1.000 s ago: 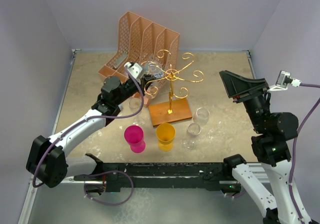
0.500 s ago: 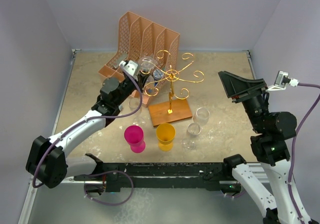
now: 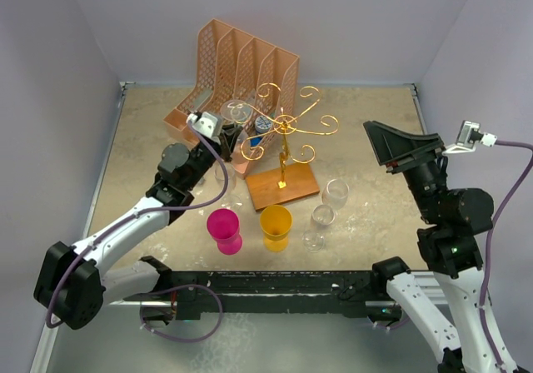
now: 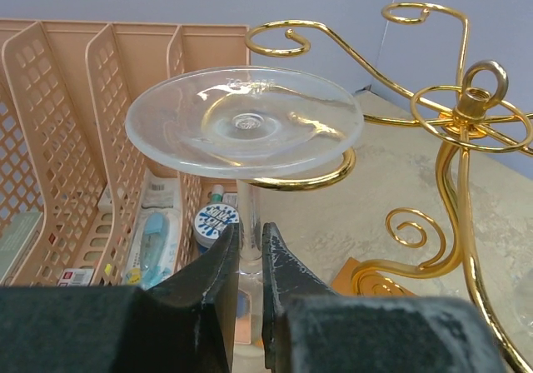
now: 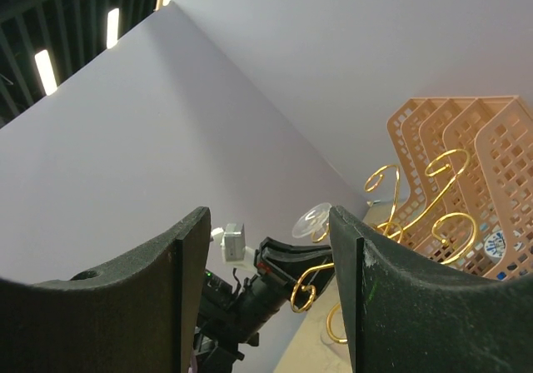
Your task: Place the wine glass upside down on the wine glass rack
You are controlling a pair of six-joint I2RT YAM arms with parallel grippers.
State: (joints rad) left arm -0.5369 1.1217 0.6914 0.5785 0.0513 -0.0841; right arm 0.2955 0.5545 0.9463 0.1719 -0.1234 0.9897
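The gold wire wine glass rack [image 3: 286, 126] stands on its brown wooden base [image 3: 283, 188] mid-table. My left gripper [image 3: 233, 133] is shut on the stem of an upside-down clear wine glass [image 3: 239, 108] at the rack's left side. In the left wrist view the fingers [image 4: 218, 265] pinch the stem. The glass's round foot [image 4: 246, 119] sits on top, just above a curled gold arm [image 4: 316, 178]. My right gripper [image 3: 391, 144] is open and empty, raised high on the right. Its view shows the glass's foot [image 5: 314, 219] and the rack [image 5: 441, 169] from afar.
A peach slotted file organizer [image 3: 241, 65] stands right behind the rack. A pink cup [image 3: 223, 226] and a yellow cup [image 3: 276, 226] stand in front of the base. Clear glasses [image 3: 336, 191] [image 3: 321, 219] stand to its right, another [image 3: 223, 173] to its left.
My left gripper has moved left with the wine glass, away from the rack's central post and out along its left arms. The right arm has barely moved.
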